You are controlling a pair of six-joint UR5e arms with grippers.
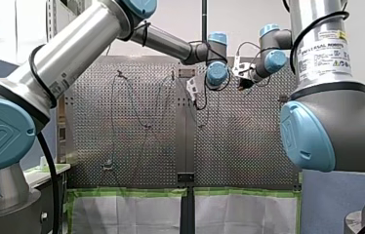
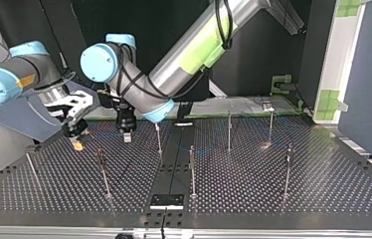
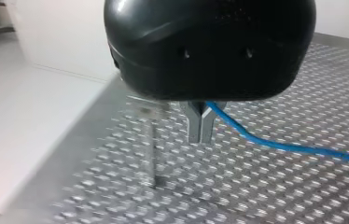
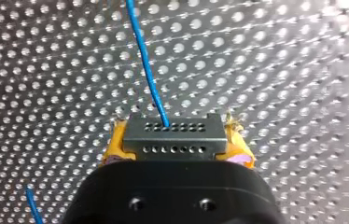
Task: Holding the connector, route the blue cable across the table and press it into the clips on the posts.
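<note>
In the right wrist view my right gripper has its yellow pads shut on a grey connector with rows of small holes. The blue cable leaves the connector and runs away over the perforated table. My left gripper has its metal fingers shut on the blue cable, which trails off to one side just above the table. Seen from the top view, my right gripper and my left gripper hang close together at the table's far left.
Several thin upright posts stand across the table, one just beside my left gripper and another in front of both grippers. A black plate lies at the top view's near edge. Green-taped panels stand at that view's right.
</note>
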